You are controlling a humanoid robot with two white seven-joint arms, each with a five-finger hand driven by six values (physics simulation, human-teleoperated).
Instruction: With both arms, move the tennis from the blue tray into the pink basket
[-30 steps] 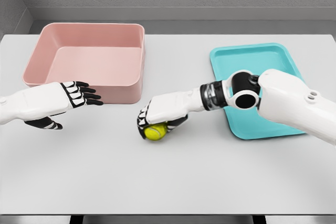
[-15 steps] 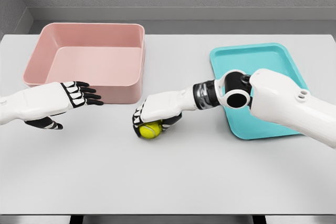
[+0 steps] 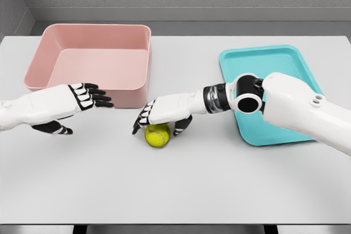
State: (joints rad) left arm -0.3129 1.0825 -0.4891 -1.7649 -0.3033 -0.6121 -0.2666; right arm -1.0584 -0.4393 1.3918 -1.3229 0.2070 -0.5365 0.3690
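From my head camera I see the tennis ball (image 3: 158, 135) sitting on the grey table (image 3: 181, 184), between the pink basket (image 3: 93, 61) and the blue tray (image 3: 267, 89) — outside both. My right hand (image 3: 163, 114) hovers directly over the ball, palm down, fingers spread and extended toward the left, thumb angled down on the ball's right side; the fingers do not wrap the ball, and I cannot tell whether the palm touches its top. The right arm reaches in from the right edge, its forearm crossing the middle of the tray's left edge. My left hand (image 3: 77, 102) sits in front of the basket's near wall, to the left of the ball and well apart from it, fingers straight, held close together and pointing right, thumb tucked low beneath the palm — it holds nothing. The basket stands at the table's far left, the tray at the far right. Nothing shows inside the basket from this angle.
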